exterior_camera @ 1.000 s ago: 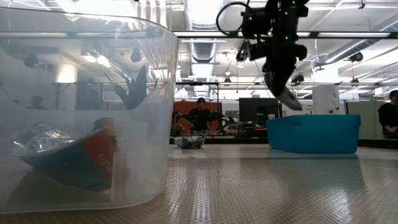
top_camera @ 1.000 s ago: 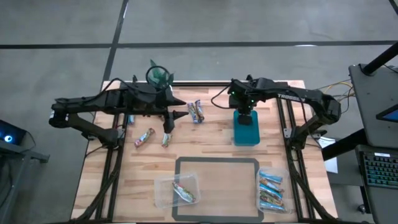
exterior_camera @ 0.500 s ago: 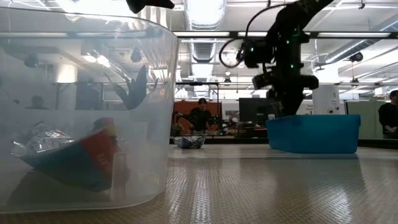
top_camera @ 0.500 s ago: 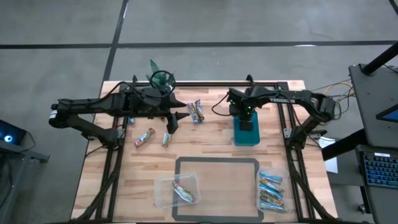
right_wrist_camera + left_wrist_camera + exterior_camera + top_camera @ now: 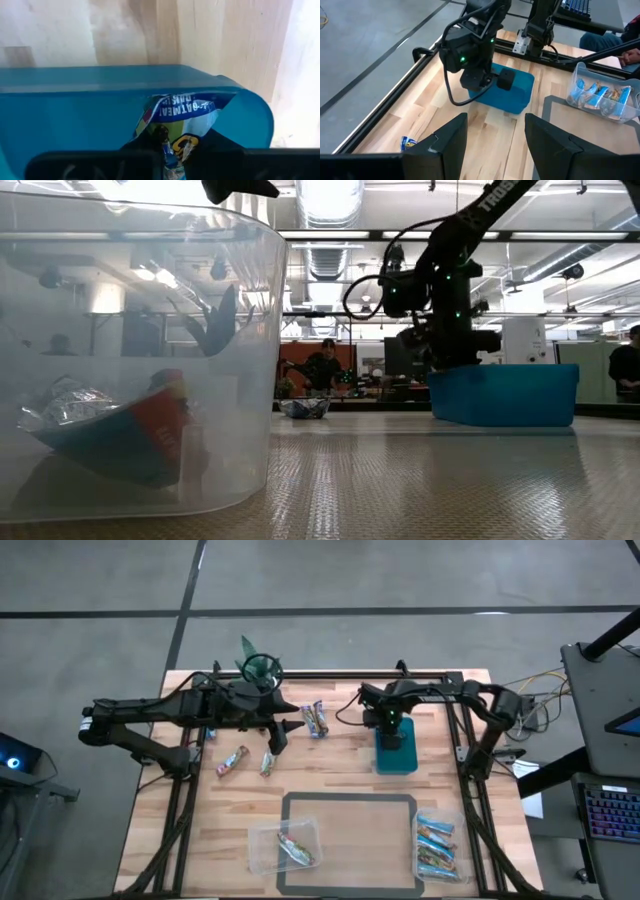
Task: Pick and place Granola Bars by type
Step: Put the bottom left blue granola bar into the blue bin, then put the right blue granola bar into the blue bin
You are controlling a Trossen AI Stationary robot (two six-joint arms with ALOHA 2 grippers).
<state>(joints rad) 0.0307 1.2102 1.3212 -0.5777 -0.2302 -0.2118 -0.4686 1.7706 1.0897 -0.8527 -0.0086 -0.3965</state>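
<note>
- Since a second ago, the right gripper has come down from above the teal bin and now sits low over its far end, its arm drawn back toward the table's far edge.
- Its jaws are clenched on a granola bar, a blue-and-white wrapper that hangs inside the bin's walls in the right wrist view.
- The left gripper has hardly shifted over the last half second; it hovers left of the bin with jaws released and nothing between them.
- Four loose bars lie on the wood left of the bin: two side by side nearest it, just past the left fingertips, then a small bar and an orange bar farther off.
- Nearer the front edge than the bin, a clear tub holds one multicoloured bar.
- A second clear tub, front right of the bin, holds several blue bars.
</note>
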